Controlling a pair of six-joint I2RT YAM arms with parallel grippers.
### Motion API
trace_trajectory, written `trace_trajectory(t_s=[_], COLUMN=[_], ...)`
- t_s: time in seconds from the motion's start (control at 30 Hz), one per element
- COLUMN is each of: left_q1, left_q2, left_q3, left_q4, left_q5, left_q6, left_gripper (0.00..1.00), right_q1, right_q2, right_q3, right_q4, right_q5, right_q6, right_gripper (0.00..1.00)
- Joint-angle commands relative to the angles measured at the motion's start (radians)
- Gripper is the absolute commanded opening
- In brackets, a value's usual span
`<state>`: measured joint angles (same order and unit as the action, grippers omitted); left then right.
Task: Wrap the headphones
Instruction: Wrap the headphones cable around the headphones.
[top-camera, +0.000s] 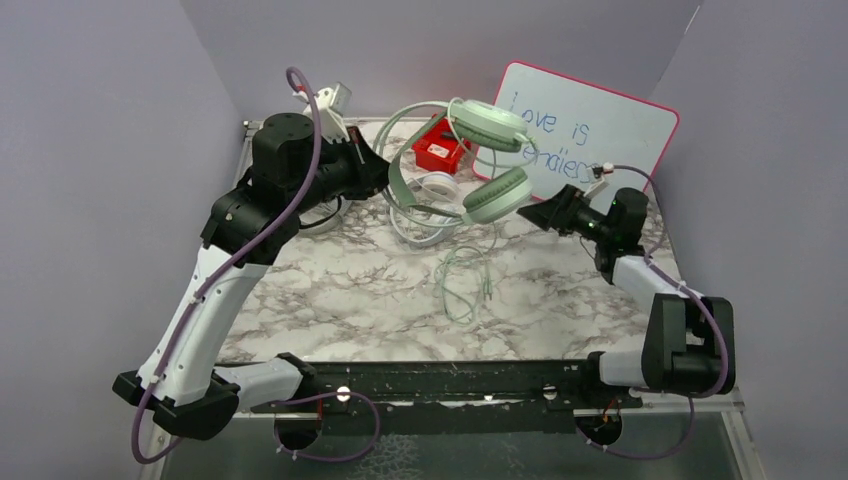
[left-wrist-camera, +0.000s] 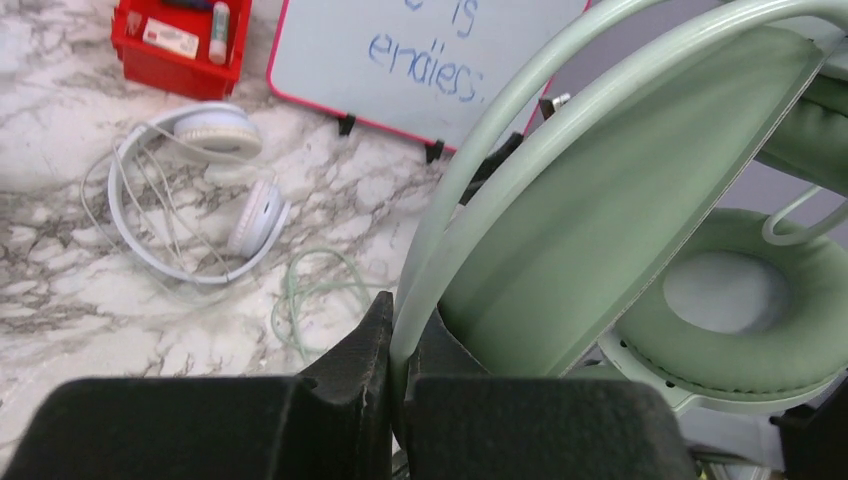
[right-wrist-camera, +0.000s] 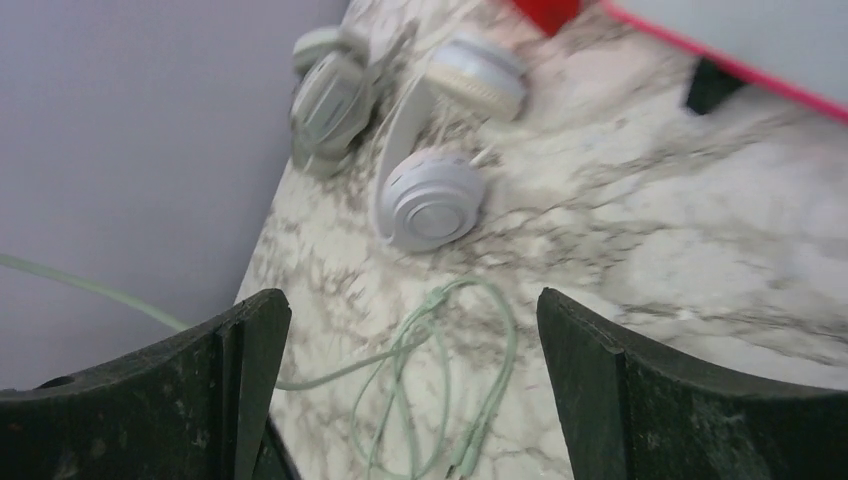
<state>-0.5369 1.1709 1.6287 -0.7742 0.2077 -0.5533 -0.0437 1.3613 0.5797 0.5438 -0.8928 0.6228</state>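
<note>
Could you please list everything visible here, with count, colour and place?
table: one, marbled, under everything
mint headphones: one, pale green, lifted, far middle
mint cable: one, pale green, looped loose at centre
red bin: one, red, far edge
white headphones: one, white, lying flat near the red bin
grey-green headphones: one, grey-green, by the wall
whiteboard: one, pink-framed, propped far right
left fingers: two, black, shut on the mint headphones' band
right fingers: two, black, open, empty
</note>
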Motion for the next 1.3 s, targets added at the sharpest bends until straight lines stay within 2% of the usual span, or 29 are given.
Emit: trace_trajectory(t_s=[0.0, 0.07, 0.2, 0.3, 0.5, 0.73, 0.83, 1.13, 1.27], left_q1=[0.002, 0.002, 0.002, 0.002, 0.003, 0.003, 0.002, 0.002, 0.002], left_q2=[-0.008, 0.004, 0.023, 0.048, 0.074, 0.073, 0.077, 0.109, 0.133], left_q3=[0.112, 0.138, 0.175, 0.228, 0.288, 0.304, 0.316, 0.391, 0.451], left_q4=[0.173, 0.195, 0.243, 0.249, 0.239, 0.210, 0.205, 0.186, 0.170], left_q5=[-0.083, -0.099, -0.128, -0.135, -0.121, -0.118, -0.118, -0.122, -0.151], left_q6=[-0.114, -0.133, -0.180, -0.190, -0.200, -0.212, -0.215, -0.202, -0.179], left_gripper=[0.00, 0.00, 0.00, 0.00, 0.00, 0.00, 0.00, 0.00, 0.00], right_q1=[-0.119, -0.121, -0.106, -0.048, 0.211, 0.376, 0.416, 0.516, 0.536], right_q2=[-0.030, -0.019, 0.002, 0.027, 0.080, 0.240, 0.315, 0.480, 0.532], right_q3=[0.029, 0.040, -0.050, -0.073, -0.001, 0.075, 0.089, 0.142, 0.138], right_q4=[-0.099, -0.092, 0.264, 0.398, 0.363, 0.608, 0.787, 0.921, 0.998], right_q5=[0.077, 0.048, -0.093, -0.179, -0.120, -0.130, -0.139, -0.110, -0.062], right_q6=[0.050, 0.033, 0.155, 0.162, 0.001, 0.067, 0.149, 0.152, 0.211], right_gripper=[0.98, 0.97, 0.95, 0.95, 0.95, 0.96, 0.95, 0.84, 0.68])
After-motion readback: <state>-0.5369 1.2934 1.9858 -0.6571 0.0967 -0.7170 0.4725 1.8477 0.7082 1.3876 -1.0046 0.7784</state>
